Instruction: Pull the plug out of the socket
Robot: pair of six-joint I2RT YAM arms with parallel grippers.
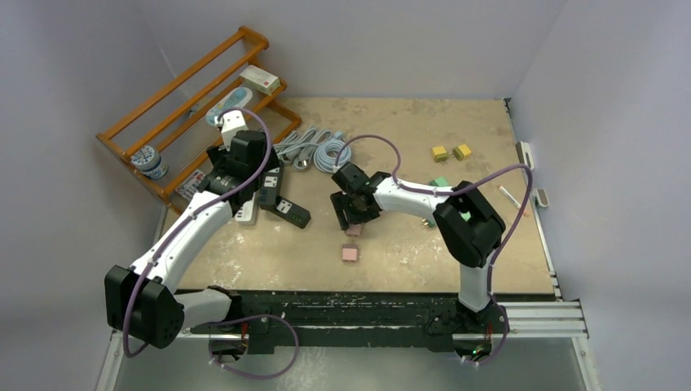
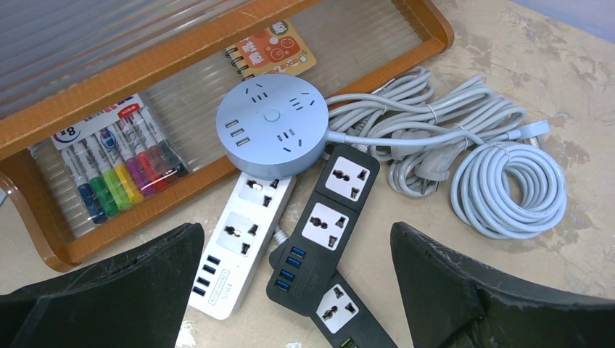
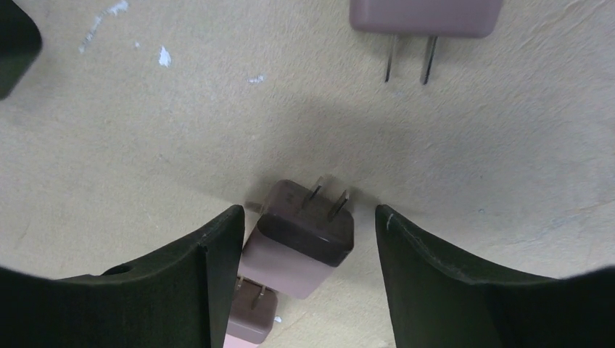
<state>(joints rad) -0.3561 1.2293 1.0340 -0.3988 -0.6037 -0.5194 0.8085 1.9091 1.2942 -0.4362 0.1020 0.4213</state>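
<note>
left gripper (image 2: 297, 232) spread wide, empty, above black plastic power strip (image 2: 330, 210), sockets bare | right gripper (image 3: 306, 217) spread around mauve boxy two-prong plug (image 3: 304, 235), leaning on one finger, clear of the other | risk: off-centre closing could twist it or flick it out sideways

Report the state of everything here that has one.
Left gripper, open, holding nothing.
Right gripper, open, astride a plug.
Plug, unplugged, prongs bare.
Far plug, unplugged, prongs bare.
Black strip, sockets empty.
White strip, sockets empty.
Round hub, sockets empty.
Cables, coiled.
</note>
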